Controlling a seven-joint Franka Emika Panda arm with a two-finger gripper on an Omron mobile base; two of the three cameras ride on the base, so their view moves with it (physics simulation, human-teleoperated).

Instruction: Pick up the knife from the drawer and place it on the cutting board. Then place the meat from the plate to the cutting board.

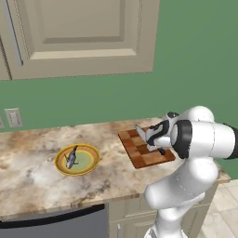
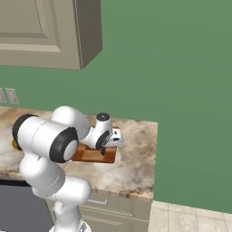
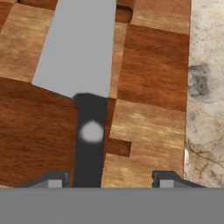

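The knife (image 3: 85,65) lies flat on the cutting board (image 3: 148,70), its grey blade running away from the black handle, which sits between the claw's (image 3: 107,179) two finger tips. The tips stand apart, one on each side of the handle and clear of it, so the claw grips nothing. The cutting board (image 1: 139,151) rests near the right end of the counter (image 1: 37,162), its edge close to the marbled stone in the hand view. The plate (image 1: 77,160) sits well apart to the left, toward the counter's front edge, with the meat (image 1: 71,158) lying on it.
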